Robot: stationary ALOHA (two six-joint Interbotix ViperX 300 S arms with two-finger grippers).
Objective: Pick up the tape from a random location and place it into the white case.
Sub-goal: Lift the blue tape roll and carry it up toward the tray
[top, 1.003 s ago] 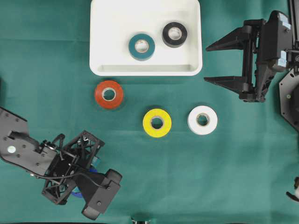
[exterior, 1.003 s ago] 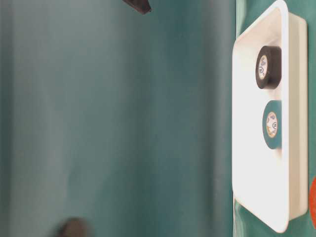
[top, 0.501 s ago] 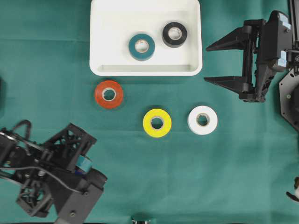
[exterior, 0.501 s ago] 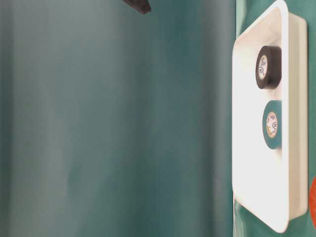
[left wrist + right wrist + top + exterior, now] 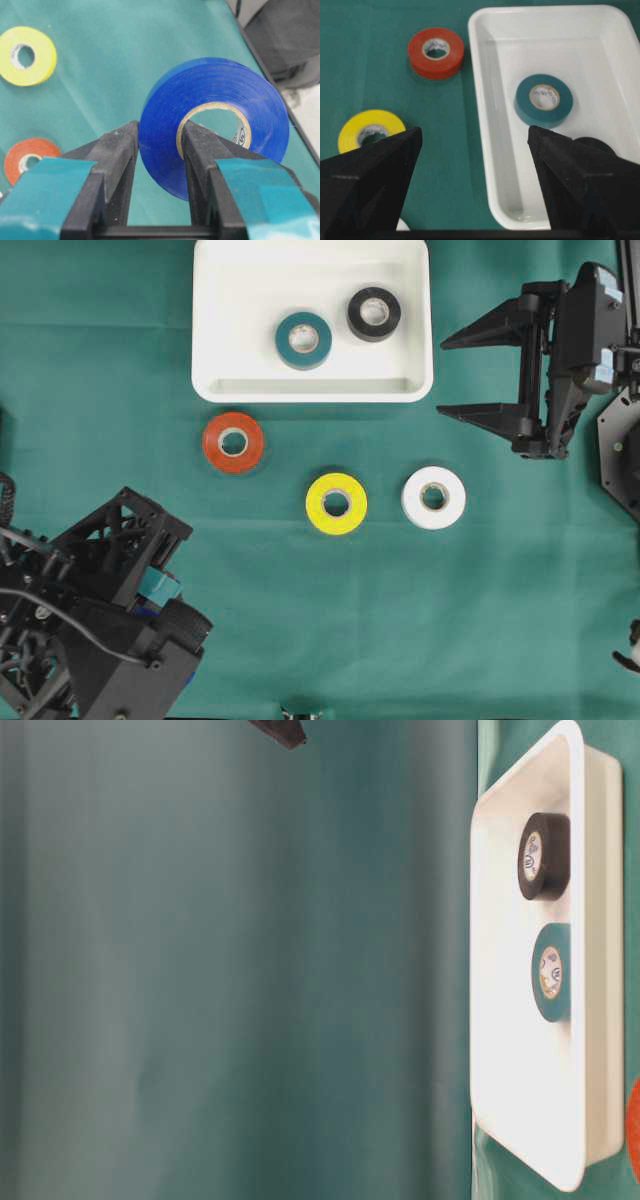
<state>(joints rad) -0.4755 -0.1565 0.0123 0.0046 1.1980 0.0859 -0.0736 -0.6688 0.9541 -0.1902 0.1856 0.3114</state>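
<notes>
In the left wrist view my left gripper (image 5: pixel 160 130) is shut on a blue tape roll (image 5: pixel 220 90): one finger sits in the core, the other on the outer face, and the roll is held off the cloth. From overhead the left arm (image 5: pixel 110 610) fills the bottom-left corner and hides the roll. The white case (image 5: pixel 312 390) lies at the top centre with a teal roll (image 5: pixel 303 339) and a black roll (image 5: pixel 373 313) inside. My right gripper (image 5: pixel 442 378) hangs open and holds nothing, just right of the case.
Three loose rolls lie on the green cloth below the case: red (image 5: pixel 233 442), yellow (image 5: pixel 336 503) and white (image 5: pixel 433 497). The right arm's body (image 5: pixel 590 350) occupies the right edge.
The left arm has swung left and toward the bottom-left corner, rising closer to the overhead camera with the blue roll still gripped. The right arm has stayed still.
</notes>
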